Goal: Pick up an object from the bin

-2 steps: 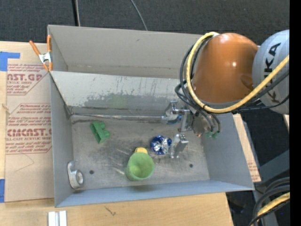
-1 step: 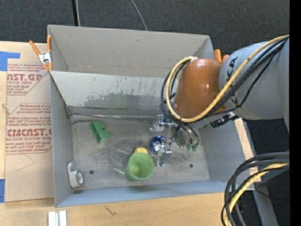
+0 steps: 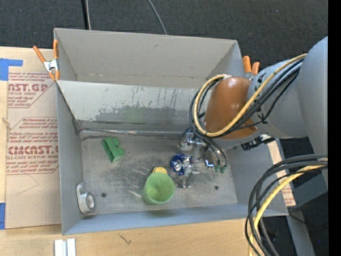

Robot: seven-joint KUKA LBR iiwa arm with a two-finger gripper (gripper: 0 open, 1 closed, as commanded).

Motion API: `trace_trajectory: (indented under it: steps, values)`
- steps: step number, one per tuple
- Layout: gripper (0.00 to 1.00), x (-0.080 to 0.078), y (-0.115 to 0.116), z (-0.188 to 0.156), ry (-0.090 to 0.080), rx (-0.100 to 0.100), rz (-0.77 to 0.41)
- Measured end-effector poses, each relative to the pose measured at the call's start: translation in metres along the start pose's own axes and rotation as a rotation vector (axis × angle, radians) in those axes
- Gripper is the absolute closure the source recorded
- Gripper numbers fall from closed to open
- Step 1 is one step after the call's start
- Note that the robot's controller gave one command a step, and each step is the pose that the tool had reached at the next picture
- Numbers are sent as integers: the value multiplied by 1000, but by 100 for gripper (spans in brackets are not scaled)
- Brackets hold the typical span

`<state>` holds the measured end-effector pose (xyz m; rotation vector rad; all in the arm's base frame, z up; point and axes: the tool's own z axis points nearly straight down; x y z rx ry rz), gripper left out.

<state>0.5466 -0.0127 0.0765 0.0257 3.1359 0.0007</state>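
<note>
Gripper (image 3: 186,172), spread vs pinched can't tell, has small blue thing (image 3: 178,164) just beside its left, green cup (image 3: 158,190) near-left.

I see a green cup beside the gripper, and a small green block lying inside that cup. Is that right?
Not quite. The block is not inside the cup. It lies on the bin floor, off to the cup's left and well apart from it, as the camera view shows. The cup does sit beside the gripper.
</note>
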Motion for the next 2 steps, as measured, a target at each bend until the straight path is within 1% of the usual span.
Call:
trace_trajectory:
  steps: [1,2]
  values:
    - [100,-1,2,-4,-3,-1,-4]
    - [100,-2,20,-135,-4,-1,42]
